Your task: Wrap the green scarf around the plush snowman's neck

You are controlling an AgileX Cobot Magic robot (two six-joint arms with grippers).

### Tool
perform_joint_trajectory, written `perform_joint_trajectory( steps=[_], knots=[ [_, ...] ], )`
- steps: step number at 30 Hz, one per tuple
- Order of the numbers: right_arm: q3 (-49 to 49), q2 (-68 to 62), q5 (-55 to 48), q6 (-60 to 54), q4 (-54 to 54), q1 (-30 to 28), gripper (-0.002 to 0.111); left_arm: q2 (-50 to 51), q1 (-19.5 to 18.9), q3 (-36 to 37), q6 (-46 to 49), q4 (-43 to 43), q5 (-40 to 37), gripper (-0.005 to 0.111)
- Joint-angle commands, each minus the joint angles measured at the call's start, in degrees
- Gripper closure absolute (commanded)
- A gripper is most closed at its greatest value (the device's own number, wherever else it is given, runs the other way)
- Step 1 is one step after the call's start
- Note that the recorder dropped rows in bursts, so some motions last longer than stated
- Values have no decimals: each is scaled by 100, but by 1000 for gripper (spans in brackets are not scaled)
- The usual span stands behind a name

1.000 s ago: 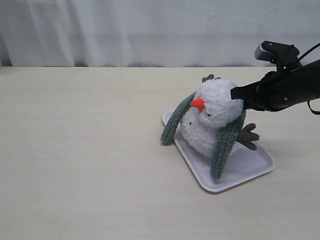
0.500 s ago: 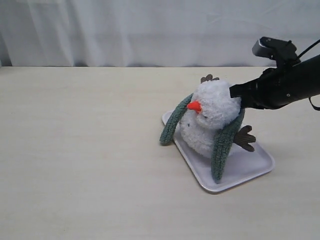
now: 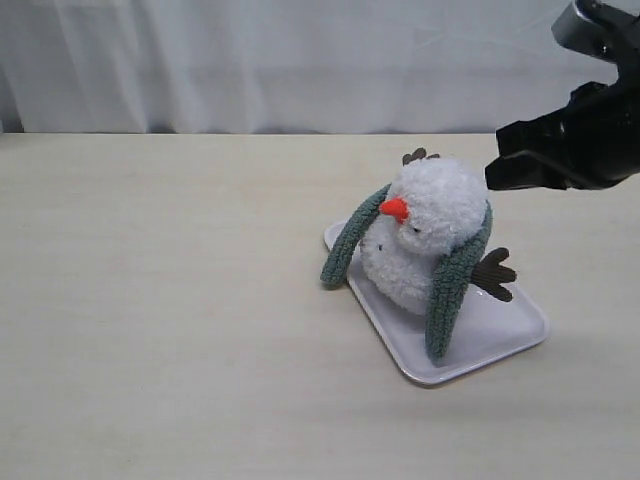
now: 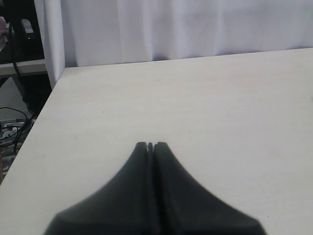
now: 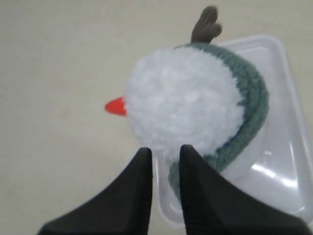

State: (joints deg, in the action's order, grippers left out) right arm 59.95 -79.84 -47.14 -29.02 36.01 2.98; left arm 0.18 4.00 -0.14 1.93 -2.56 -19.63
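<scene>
The plush snowman (image 3: pixel 435 205) leans on a white tray, orange nose toward the left. The green scarf (image 3: pixel 450 280) lies around the back of its neck, with one end hanging down the front right and the other end (image 3: pixel 350 240) draped over the tray's left edge. My right gripper (image 3: pixel 497 172) hovers just right of the head, apart from it. In the right wrist view the right gripper (image 5: pixel 165 149) stands slightly open with nothing between its fingers, above the snowman (image 5: pixel 181 98) and the scarf (image 5: pixel 254 98). My left gripper (image 4: pixel 150 145) is shut over bare table.
The white tray (image 3: pixel 500 335) sits right of the table's middle, and its rim (image 5: pixel 288 161) also shows in the right wrist view. A brown twig arm (image 3: pixel 493 273) sticks out over the tray. White curtains hang behind the table.
My right gripper has let go behind the snowman's head, pulled back up and to the right, and parted its fingers. The snowman's head has settled slightly.
</scene>
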Motion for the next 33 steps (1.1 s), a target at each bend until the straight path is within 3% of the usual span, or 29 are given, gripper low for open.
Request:
perform_joint_trajectory(
  steps=[1,5,7,9,11,15,19,22,33],
  knots=[
    [-432,67,-414,27,-97,-14,88,-18,40,14,22,25,67,107],
    [-921,67,123,18,-44,-14,89,-18,40,14,22,25,67,107],
    [-965,67,221,-112,52,25,96,-18,40,14,22,25,67,107],
    [-965,67,274,-223,52,212,104,-18,40,14,22,25,67,107],
    [-965,67,529,-229,-59,512,104,-18,40,14,22,25,67,107],
    [-965,67,1284,544,-1187,1114,104,-18,40,14,22,25,67,107],
    [-965,-84,1547,2556,-3336,1634,104,-18,40,14,22,25,67,107],
    [-954,-276,1460,3475,-4378,1907,104,-18,40,14,22,25,67,107],
    [-930,-1073,1893,3632,-4527,2067,104,-18,40,14,22,25,67,107]
  ],
)
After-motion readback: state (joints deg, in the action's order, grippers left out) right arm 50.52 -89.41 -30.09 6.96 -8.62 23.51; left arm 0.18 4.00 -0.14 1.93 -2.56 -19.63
